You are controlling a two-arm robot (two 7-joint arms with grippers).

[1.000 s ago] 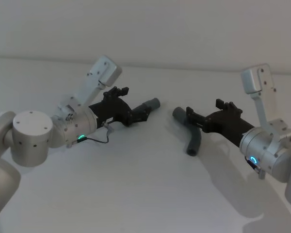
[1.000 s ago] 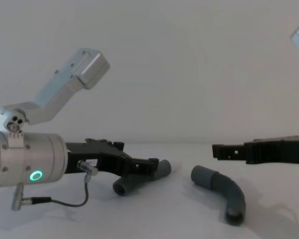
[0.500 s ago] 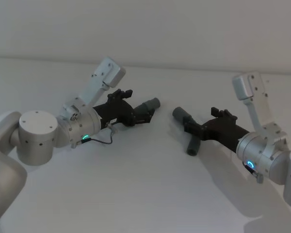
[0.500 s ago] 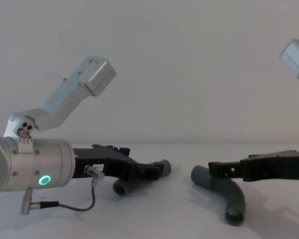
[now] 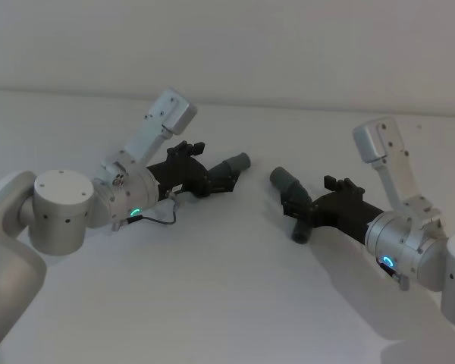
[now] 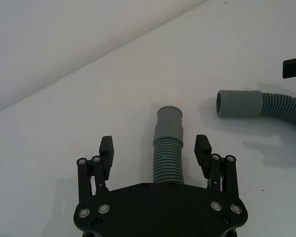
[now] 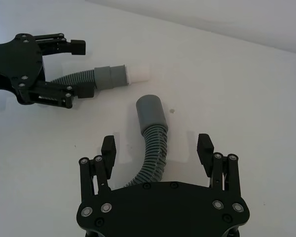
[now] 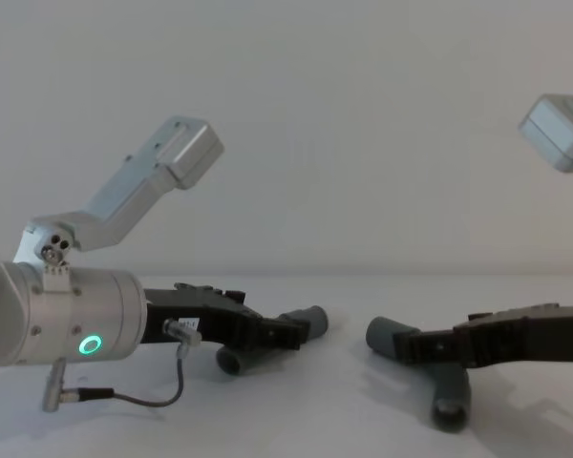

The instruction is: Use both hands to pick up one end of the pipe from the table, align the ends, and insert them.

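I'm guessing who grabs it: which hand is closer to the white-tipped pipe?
Left. The left gripper straddles the white-tipped pipe; the right gripper straddles the other piece, farther off.

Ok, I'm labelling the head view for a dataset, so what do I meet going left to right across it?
Left wrist → left cuff → right cuff → right wrist. The left hand and right hand, both open, overlap the pieces behind those cuffs, so I skip them.
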